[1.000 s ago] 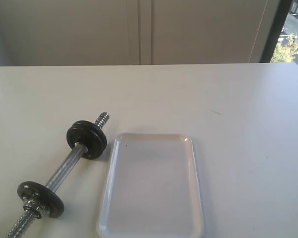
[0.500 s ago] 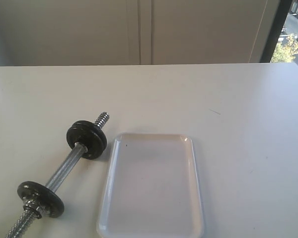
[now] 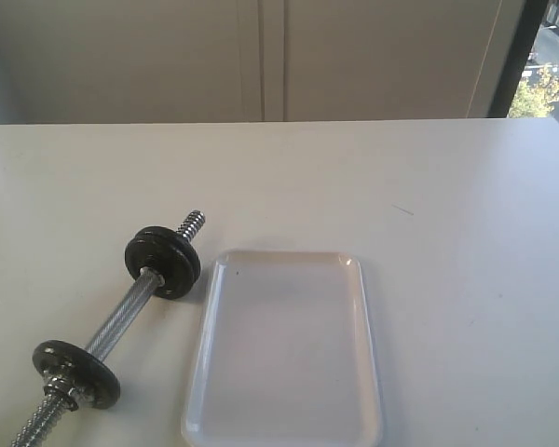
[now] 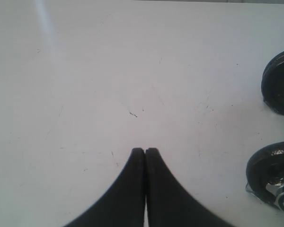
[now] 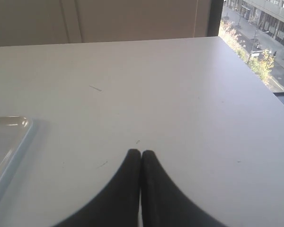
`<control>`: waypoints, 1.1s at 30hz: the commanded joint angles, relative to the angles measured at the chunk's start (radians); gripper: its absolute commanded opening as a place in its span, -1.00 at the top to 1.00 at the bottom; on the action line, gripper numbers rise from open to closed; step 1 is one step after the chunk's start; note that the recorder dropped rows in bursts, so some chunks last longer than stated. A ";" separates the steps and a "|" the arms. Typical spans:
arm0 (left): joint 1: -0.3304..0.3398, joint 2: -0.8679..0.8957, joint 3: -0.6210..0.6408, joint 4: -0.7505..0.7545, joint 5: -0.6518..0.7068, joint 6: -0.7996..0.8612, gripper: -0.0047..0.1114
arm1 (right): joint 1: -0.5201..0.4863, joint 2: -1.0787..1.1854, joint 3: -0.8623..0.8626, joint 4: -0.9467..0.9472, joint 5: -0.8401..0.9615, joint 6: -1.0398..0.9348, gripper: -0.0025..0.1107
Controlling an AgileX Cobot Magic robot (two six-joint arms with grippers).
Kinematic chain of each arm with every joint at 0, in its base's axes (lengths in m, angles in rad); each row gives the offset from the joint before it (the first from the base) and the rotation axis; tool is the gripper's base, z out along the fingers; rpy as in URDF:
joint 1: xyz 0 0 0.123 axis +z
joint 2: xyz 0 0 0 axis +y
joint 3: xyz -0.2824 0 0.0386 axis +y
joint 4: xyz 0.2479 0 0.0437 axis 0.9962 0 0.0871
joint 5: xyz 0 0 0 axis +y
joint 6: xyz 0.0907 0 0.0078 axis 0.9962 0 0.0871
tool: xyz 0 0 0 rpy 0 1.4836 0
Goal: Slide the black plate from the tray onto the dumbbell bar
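The white tray [image 3: 289, 354] lies on the table with nothing in it; its corner shows in the right wrist view as the tray [image 5: 7, 142]. Left of it lies the chrome dumbbell bar [image 3: 121, 317], slanted. A thick black disc [image 3: 163, 262] sits on its far end and a thinner black disc [image 3: 76, 373] near its close end, beside a silver nut [image 3: 73, 395]. I cannot tell which disc is the black plate. My left gripper [image 4: 145, 149] is shut and empty over bare table, with both discs [image 4: 278, 81] off to one side. My right gripper [image 5: 141, 152] is shut and empty too.
Neither arm shows in the exterior view. The white table [image 3: 429, 186] runs back to a beige wall, with a window [image 3: 540, 84] at the far right. In the right wrist view the table's edge [image 5: 255, 71] drops off toward the window.
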 commanded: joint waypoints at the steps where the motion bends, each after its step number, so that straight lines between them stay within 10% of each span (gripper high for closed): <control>1: 0.003 -0.005 0.004 0.000 -0.002 -0.007 0.92 | -0.002 -0.007 0.002 0.002 -0.003 0.004 0.96; 33: 0.003 -0.005 0.004 0.000 -0.002 -0.003 0.92 | 0.046 -0.007 0.002 0.002 -0.003 0.004 0.96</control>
